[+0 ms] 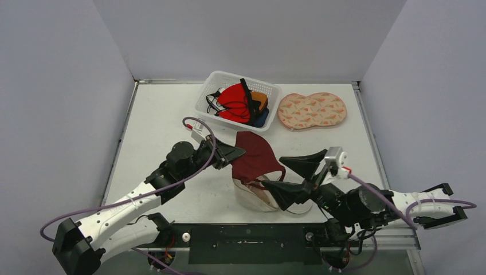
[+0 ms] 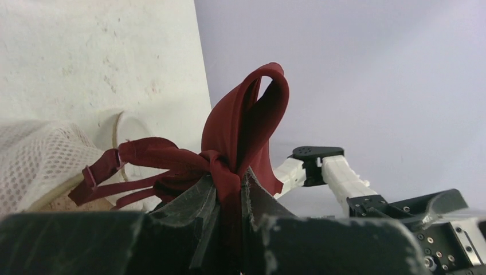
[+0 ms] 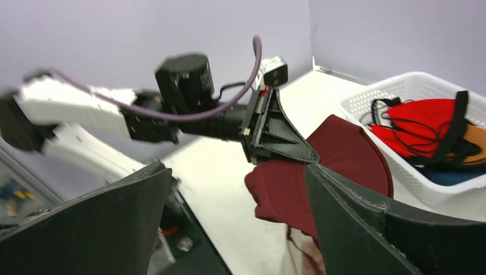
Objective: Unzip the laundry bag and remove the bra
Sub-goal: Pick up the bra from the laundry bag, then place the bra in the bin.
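1. Left gripper [image 2: 229,197], a black two-finger claw, fills the bottom edge of the left wrist view. It is clenched on a bunched fold of the dark red fabric bra [image 2: 240,126]. One cup stands up from the jaws in a loop. The thin straps trail left to the white mesh laundry bag [image 2: 34,154].

2. Right gripper [image 3: 236,172], black, is seen close in the right wrist view. It is released, its jaws spread wide with nothing between them. This view alone shows the left gripper [image 3: 275,134] side-on, its tip pinching the bra [image 3: 344,154] from the side.

3. Bra, top view [image 1: 255,154]: at mid-table, held at its left edge by the left gripper [image 1: 235,154], its body in the air above the far end of the laundry bag [image 1: 258,197]. The straps run down to the bag's edge. No view shows whether their ends are inside it. The right gripper [image 1: 274,172] sits just right of the bra, its lower finger over the bag.

4. Laundry bag: it looks translucent and rounded from above. Its mesh weave shows only in the left wrist view.

5. White plastic lattice basket [image 1: 213,86], at the far edge of the white table [image 1: 160,114], holds red, orange and blue garments [image 1: 235,100] with black straps. It also shows in the right wrist view [image 3: 367,97].

6. Peanut-shaped beige pad with a small printed pattern [image 1: 312,110], just right of the basket, appears in the top view only.

7. Purple cable [image 1: 195,172] loops along the left arm.
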